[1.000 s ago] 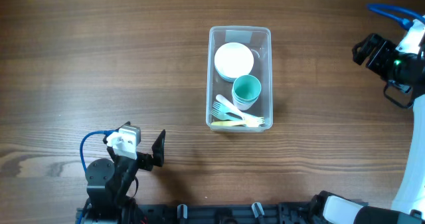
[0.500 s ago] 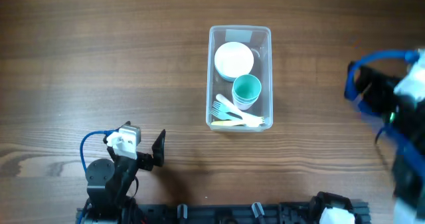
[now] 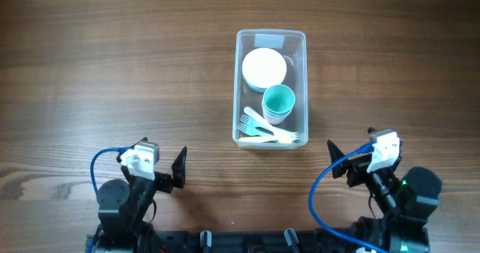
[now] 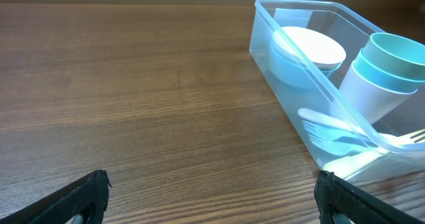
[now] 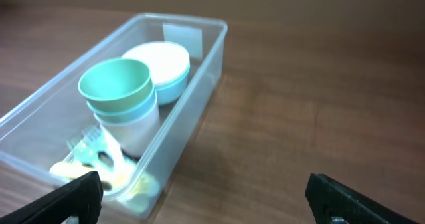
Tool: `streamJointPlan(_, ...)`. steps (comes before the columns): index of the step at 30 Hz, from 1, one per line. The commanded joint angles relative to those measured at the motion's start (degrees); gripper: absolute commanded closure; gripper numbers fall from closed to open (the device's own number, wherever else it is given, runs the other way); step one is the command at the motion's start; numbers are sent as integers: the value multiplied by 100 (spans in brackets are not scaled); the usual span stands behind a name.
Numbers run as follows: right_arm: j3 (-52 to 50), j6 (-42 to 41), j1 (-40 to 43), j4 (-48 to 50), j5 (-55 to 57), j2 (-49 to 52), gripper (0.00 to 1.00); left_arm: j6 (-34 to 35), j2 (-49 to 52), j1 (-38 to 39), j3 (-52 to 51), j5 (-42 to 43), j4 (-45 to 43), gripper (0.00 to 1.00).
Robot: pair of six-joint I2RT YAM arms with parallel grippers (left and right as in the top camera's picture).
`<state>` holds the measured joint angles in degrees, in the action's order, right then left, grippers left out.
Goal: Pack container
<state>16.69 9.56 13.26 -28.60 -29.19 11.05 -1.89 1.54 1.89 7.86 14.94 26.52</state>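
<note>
The clear plastic container [image 3: 302,88] stands at the table's middle. It holds stacked pale bowls [image 3: 263,67], stacked teal cups [image 3: 278,103] and plastic forks [image 3: 262,127]. It also shows in the left wrist view [image 4: 302,61] and the right wrist view [image 5: 192,111]. My left gripper [image 3: 178,169] is open and empty at the front left, well away from the container; its fingertips [image 4: 83,196] frame bare wood. My right gripper [image 3: 336,160] is open and empty at the front right, near the container's front right corner; its fingertips [image 5: 345,196] are spread wide.
Bare brown wood table [image 3: 112,73] all round the container. Both arm bases and blue cables [image 3: 101,163] sit at the front edge.
My right arm swung from the far right edge down to the front right of the table. The left arm and the container have not moved.
</note>
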Motion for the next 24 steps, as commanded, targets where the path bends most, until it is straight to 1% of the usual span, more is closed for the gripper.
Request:
streamJointPlan(1,-345,81,-24,133,-197,-457,0,-70,-39,42,-20,111,-22,0)
streamJointPlan(5,-824,70,-24,245,-177,-1088,0,-68,-39,42,-20,111,-20,0)
streamJointPlan(6,-848,94,-22,396,-173,-1084,0,-70,-39,42,-20,109,-22,0)
streamJointPlan(24,-852,94,-24,393,-175,-1078,0,-70,-39,42,-20,111,-20,0)
